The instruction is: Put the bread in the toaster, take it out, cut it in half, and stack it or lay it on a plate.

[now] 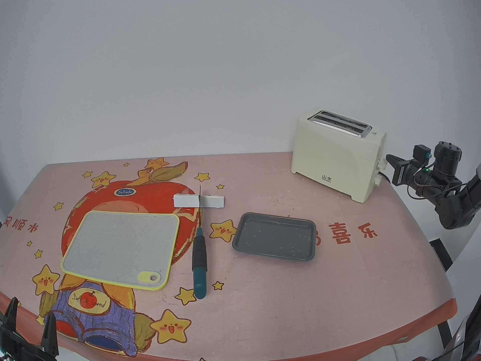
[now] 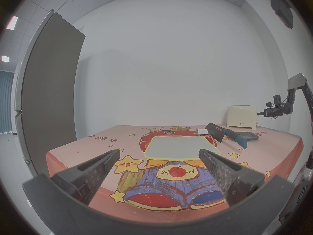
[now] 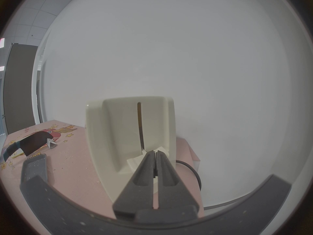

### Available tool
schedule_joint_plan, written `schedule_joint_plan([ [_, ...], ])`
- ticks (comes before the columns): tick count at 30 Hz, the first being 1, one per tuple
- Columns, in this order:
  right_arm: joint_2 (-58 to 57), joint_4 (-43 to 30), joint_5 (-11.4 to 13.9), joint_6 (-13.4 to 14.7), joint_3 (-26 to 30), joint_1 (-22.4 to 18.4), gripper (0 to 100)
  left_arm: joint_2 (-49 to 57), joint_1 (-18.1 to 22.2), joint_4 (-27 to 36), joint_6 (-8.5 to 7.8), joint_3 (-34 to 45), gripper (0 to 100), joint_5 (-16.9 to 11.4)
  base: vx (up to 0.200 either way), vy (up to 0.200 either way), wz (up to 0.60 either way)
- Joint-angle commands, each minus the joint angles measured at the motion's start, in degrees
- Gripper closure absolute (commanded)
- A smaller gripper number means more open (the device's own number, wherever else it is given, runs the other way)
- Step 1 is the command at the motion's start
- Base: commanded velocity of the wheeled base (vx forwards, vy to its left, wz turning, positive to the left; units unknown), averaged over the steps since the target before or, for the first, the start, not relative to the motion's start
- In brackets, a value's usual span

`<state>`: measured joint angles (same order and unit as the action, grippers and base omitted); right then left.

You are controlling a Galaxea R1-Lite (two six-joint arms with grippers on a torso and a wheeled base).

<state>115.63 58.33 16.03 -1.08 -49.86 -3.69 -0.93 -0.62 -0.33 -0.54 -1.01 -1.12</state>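
Here the toaster [image 1: 338, 157] tops pink tablecloth [image 1: 310, 297], seemingly near a wall [image 1: 225, 66]

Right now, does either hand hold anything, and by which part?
Nothing is held. The left hand is open, empty; the right hand, shut, is at the lever of the toaster.

Toaster [image 1: 340, 156] slot interior hidden; contents cannot tell. Lever [image 3: 163, 150] on toaster's end partly covered by right gripper [image 3: 155, 154]. Left gripper [image 1: 30, 311], well apart from toaster, cut off by head view's bottom edge. Knife [image 1: 199, 256] blade edge-on, detail unreadable.
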Motion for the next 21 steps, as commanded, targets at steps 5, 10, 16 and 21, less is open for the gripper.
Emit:
schedule_joint_plan([
  [5, -5.06, 0.38, -1.27, -0.06, 4.77, 0.62, 100, 0.93, 0.01, -0.02, 0.01, 1.01, 0, -0.02, 0.000, 0.000, 0.00],
  [10, -11.57, 1.26, -1.97, 0.38, 9.87, 0.27, 100, 0.93, 0.01, -0.02, 0.01, 1.01, 0, -0.02, 0.000, 0.000, 0.00],
  [16, -18.42, 1.96, -1.27, 0.73, 15.49, -0.79, 100, 0.93, 0.01, -0.02, 0.01, 1.01, 0, -0.02, 0.000, 0.000, 0.00],
  [21, -21.67, 3.98, -0.12, 2.40, 18.92, -2.02, 100, 0.93, 0.01, -0.02, 0.01, 1.01, 0, -0.02, 0.000, 0.000, 0.00],
])
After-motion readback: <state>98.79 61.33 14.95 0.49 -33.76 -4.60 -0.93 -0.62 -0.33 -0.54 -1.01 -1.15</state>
